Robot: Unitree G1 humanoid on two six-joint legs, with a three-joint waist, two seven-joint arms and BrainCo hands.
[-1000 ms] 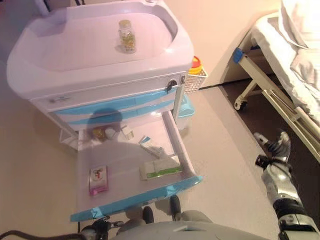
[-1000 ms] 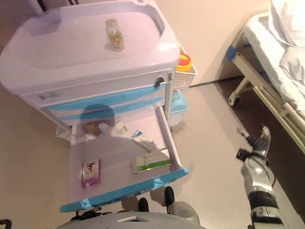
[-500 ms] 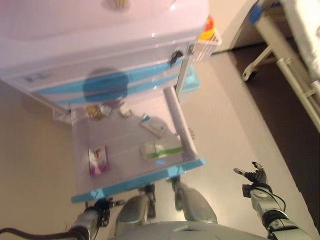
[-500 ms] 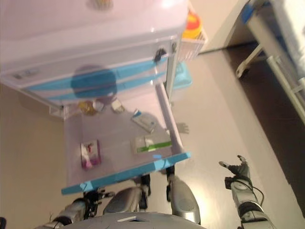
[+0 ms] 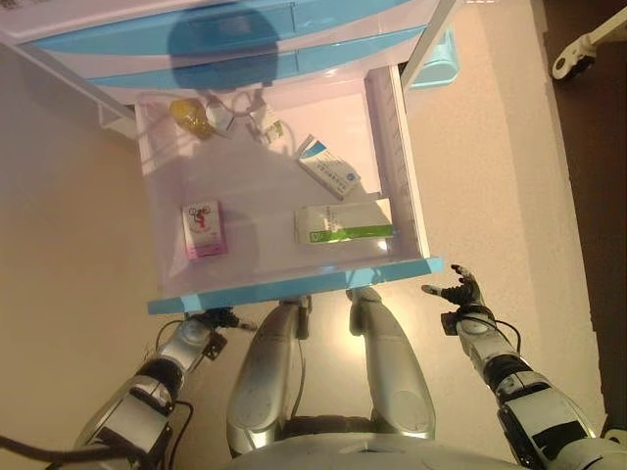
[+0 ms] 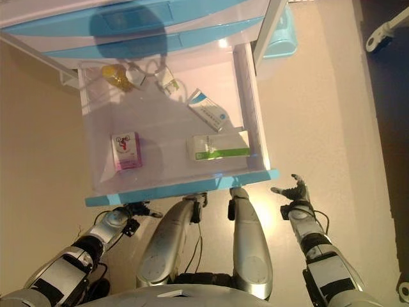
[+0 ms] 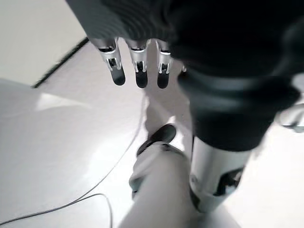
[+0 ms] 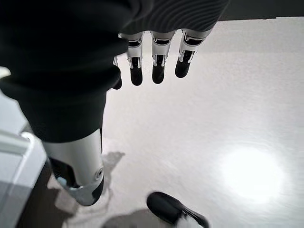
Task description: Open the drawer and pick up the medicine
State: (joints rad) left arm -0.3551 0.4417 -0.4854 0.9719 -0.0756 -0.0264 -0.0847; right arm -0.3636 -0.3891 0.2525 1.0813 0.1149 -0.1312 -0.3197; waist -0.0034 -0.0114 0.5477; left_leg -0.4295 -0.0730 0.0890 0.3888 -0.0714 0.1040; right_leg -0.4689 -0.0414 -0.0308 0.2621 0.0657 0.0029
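The drawer (image 5: 387,127) of the cart stands pulled out, its blue front edge (image 5: 294,288) toward me. Inside lie a pink box (image 5: 204,230), a green-and-white box (image 5: 343,222), a blue-and-white box (image 5: 329,174), a yellow bottle (image 5: 189,116) and small packets (image 5: 260,122) at the back. My left hand (image 5: 217,318) hangs just below the front edge's left end, fingers (image 7: 137,71) straight, empty. My right hand (image 5: 458,292) is beside the front's right corner, fingers (image 8: 158,66) straight, empty. Neither hand touches the drawer.
Shut blue drawer fronts (image 5: 235,39) of the cart lie above the open drawer. A teal bin (image 5: 441,61) hangs on the cart's right side. A bed's wheel (image 5: 563,67) shows at the far right.
The camera has tipped down, so the cart's top has left the view and the drawer fills it. Both hands now show below the drawer's front edge; the right hand has dropped lower.
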